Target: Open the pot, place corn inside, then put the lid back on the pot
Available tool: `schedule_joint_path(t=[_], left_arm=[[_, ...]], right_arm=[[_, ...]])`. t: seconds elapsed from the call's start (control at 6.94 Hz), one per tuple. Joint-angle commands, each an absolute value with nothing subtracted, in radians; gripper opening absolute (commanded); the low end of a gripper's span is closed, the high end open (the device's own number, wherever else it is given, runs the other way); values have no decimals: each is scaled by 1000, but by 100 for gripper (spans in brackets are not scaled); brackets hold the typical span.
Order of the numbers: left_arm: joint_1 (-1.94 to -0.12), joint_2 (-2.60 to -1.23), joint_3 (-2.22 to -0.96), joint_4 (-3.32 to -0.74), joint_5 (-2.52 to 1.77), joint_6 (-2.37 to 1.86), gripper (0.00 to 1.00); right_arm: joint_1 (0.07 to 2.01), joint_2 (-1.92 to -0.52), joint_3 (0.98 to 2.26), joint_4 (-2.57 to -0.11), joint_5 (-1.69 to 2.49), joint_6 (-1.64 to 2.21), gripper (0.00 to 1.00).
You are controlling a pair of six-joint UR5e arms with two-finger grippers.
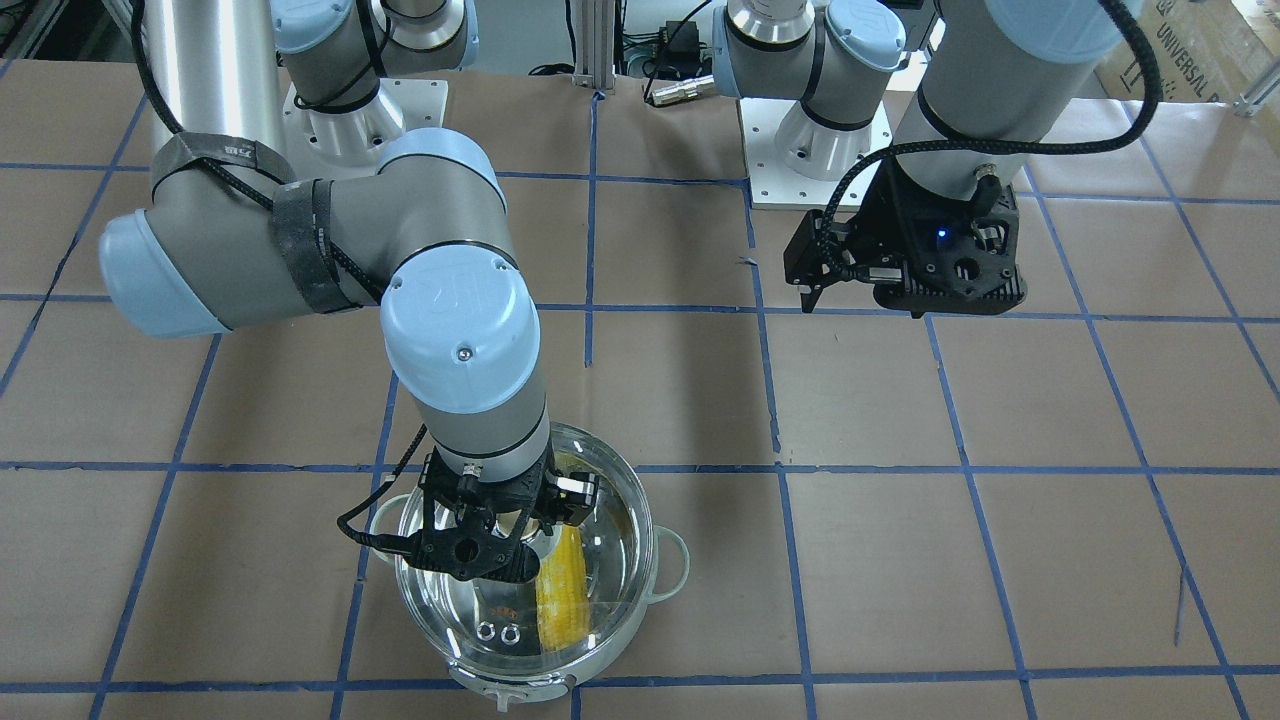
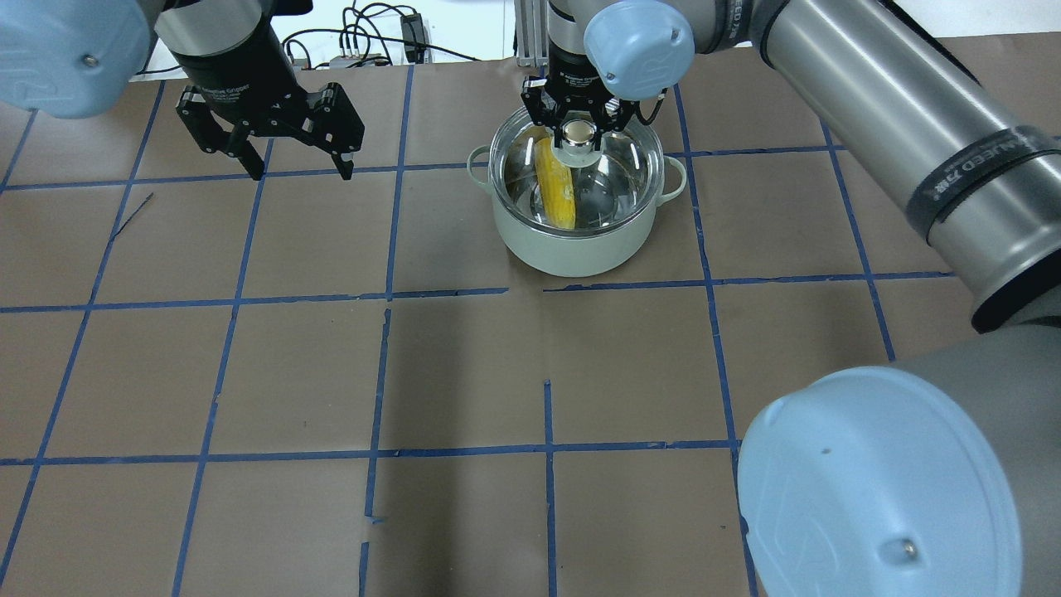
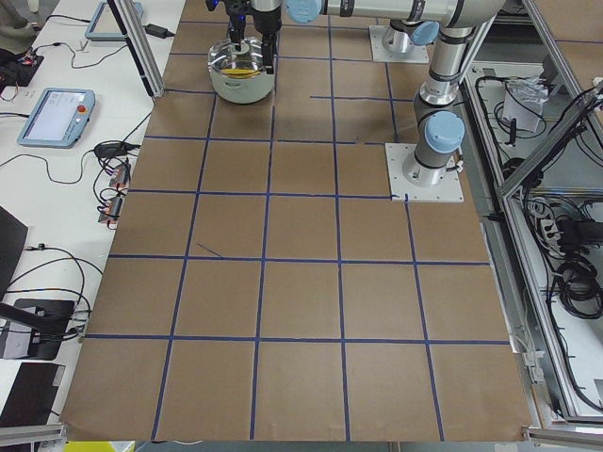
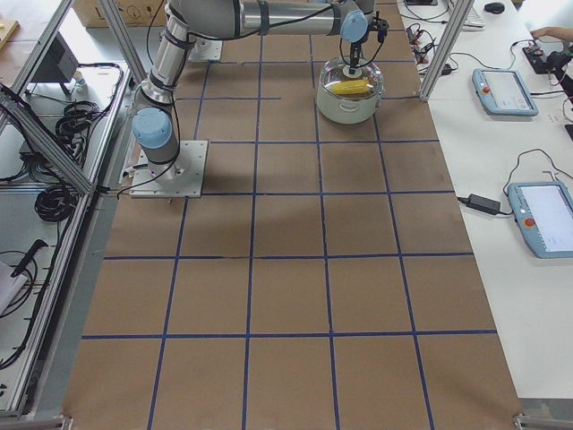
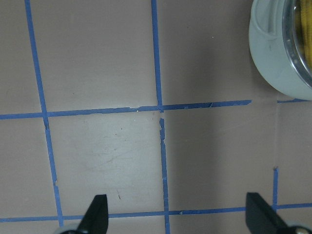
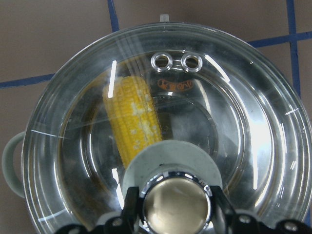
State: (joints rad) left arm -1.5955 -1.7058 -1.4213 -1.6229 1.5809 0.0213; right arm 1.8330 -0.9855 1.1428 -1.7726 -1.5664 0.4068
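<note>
Two fingers of the right gripper (image 6: pixel 176 202) press against either side of the knob (image 2: pixel 579 134), clamped on the lid (image 6: pixel 243 122), which lies level over the pot (image 2: pixel 572 245); whether its rim is fully seated I cannot tell. Inside, the corn (image 6: pixel 132 117) lies flat beneath the glass, long axis running beside the knob. Letting go and lifting straight up looks next. Well off to the side the left gripper (image 2: pixel 302 172) hangs with jaws wide apart, empty
</note>
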Motion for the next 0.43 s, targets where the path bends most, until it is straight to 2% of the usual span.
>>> schedule_joint_path(t=[0.0, 0.29], left_arm=[[-1595, -1706, -1422, -1623, 1580, 21, 100], [-1595, -1706, -1422, -1623, 1580, 20, 100]], right_arm=[[1833, -986, 1143, -1770, -1568, 407, 31], [1833, -982, 1141, -1770, -1565, 405, 43]])
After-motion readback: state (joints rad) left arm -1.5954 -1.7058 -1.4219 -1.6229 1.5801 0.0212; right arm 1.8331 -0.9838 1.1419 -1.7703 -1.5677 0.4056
